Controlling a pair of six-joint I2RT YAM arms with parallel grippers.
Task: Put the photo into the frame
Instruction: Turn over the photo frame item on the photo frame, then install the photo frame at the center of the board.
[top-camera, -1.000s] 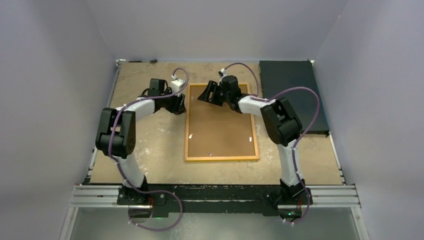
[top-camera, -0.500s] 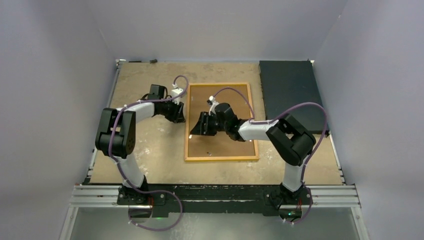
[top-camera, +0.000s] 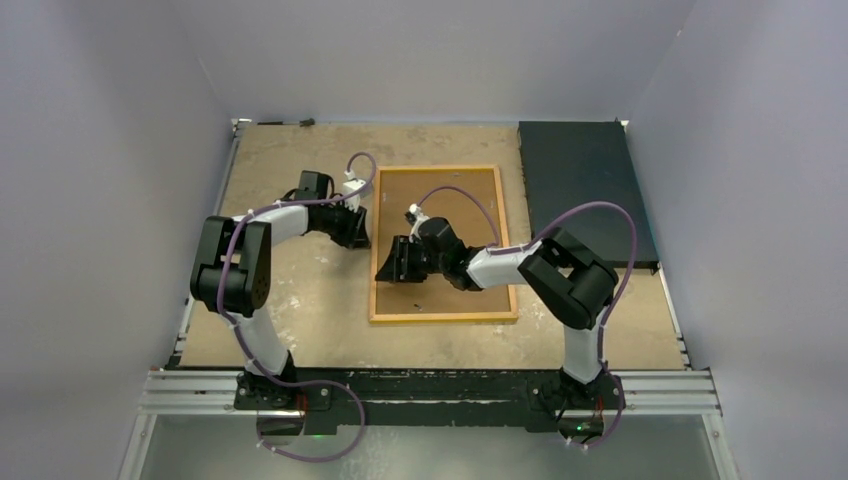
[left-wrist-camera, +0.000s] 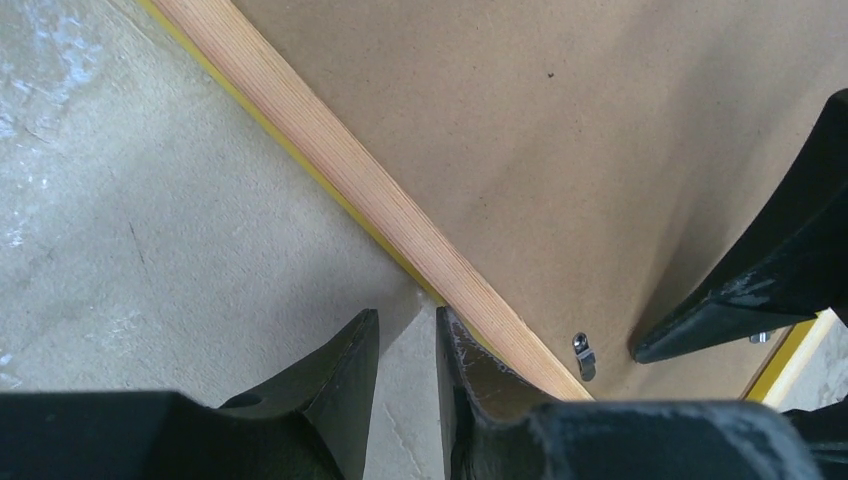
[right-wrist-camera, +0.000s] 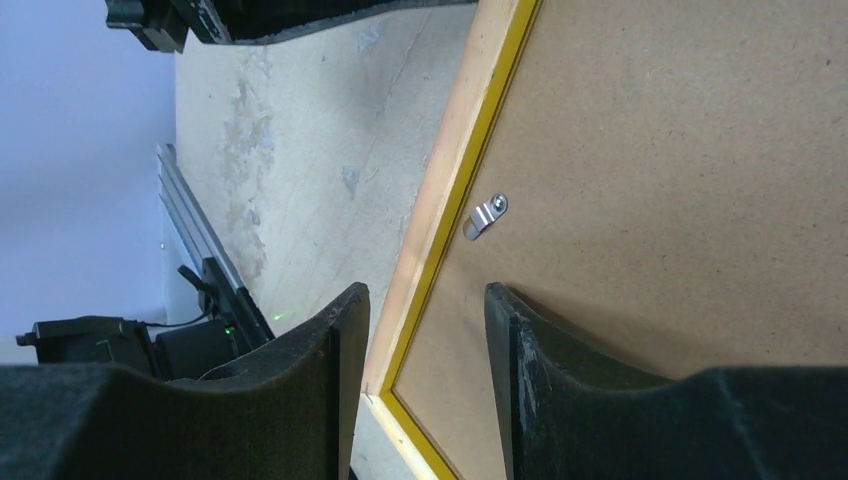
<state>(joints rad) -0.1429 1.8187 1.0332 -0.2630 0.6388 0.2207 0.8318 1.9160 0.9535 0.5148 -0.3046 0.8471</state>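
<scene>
The right gripper (top-camera: 392, 265) had come down the frame (top-camera: 443, 317) from its far end to its near left side. Left wrist: the left gripper (left-wrist-camera: 408, 325) was a little open, empty, just beside the rail (left-wrist-camera: 330, 160). Right wrist: fingers (right-wrist-camera: 320, 340) apart, holding nothing, near a metal clip (right-wrist-camera: 487, 215), which likely wanted one slow, soft push. From above, the frame lay face down on the sandy table (top-camera: 290, 300), brown backing board (top-camera: 450, 200) on top; the photo did not show. Pale walls (top-camera: 100, 150) stood round.
</scene>
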